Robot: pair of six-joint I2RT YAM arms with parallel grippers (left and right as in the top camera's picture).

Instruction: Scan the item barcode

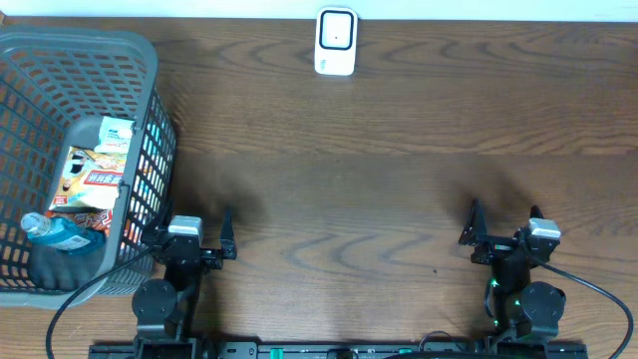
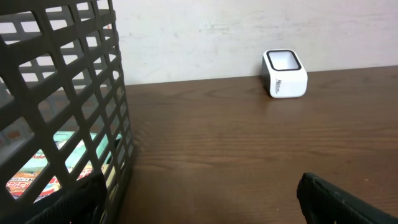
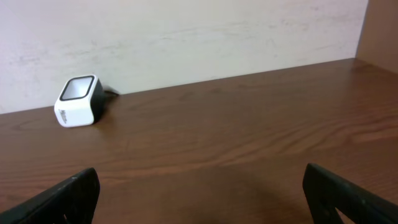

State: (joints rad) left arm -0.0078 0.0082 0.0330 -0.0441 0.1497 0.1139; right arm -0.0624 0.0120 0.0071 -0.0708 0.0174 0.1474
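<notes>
Now, left gripper [image 2: 199, 202]: jaws apart, beside grey plastic mesh basket [image 1: 150, 60].
right gripper [image 3: 202, 199]: jaws apart.
white boxy barcode scanner [image 1: 336, 42]: far from both grippers.

Grey mesh basket [image 2: 62, 93] at left, white scanner [image 2: 285, 74] far across table [image 2: 249, 143]

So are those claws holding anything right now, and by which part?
Nothing: the left gripper and right gripper are open and empty.

dark wood table [image 1: 379, 189]: grey basket [image 1: 90, 40] left, white scanner [image 1: 336, 42] rear edge.
</notes>
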